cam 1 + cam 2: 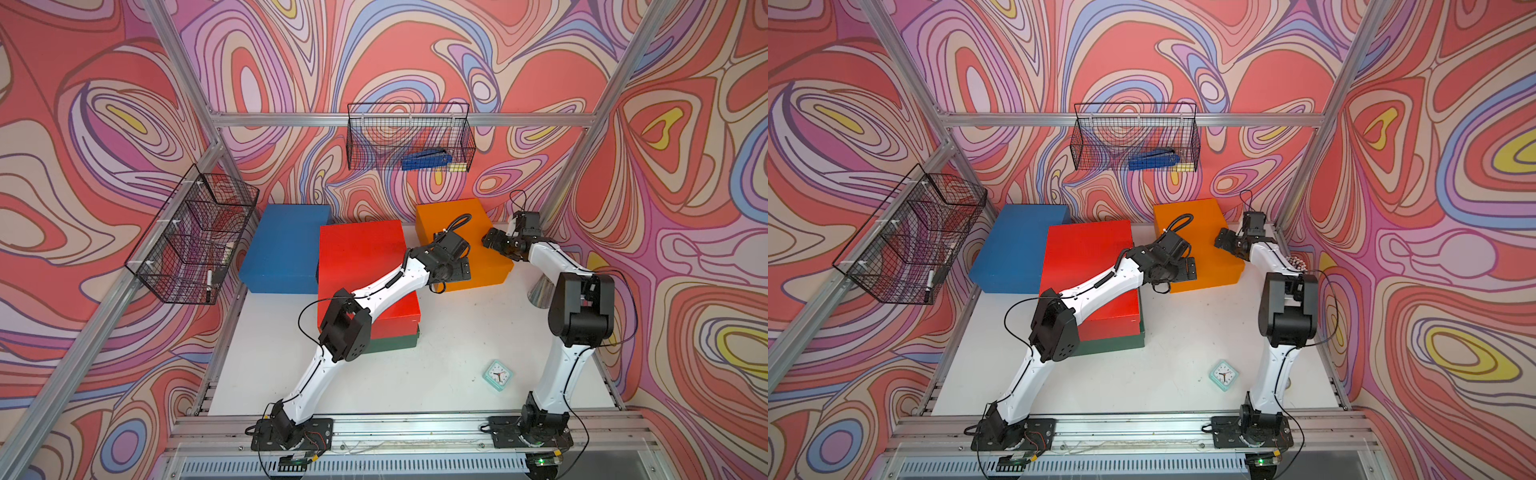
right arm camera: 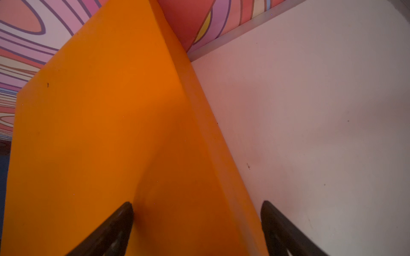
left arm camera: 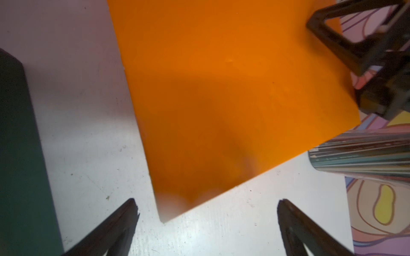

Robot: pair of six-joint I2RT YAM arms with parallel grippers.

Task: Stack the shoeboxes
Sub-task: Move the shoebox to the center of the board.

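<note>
— What crowds the orange shoebox (image 1: 461,232)?
— A metal cone (image 1: 540,291) just beside it, the red shoebox (image 1: 361,257) near. My left gripper (image 3: 207,202) gapes wide at its corner; my right gripper (image 2: 197,202), also wide, straddles its edge.

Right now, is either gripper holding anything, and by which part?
Nothing is held. The left gripper is open at a corner of the orange box; the right gripper is open astride its side edge, not clamped.

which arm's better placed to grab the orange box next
Probably right: the right gripper, open, straddles the orange box's side edge. The left gripper, also open, only frames a corner.
</note>
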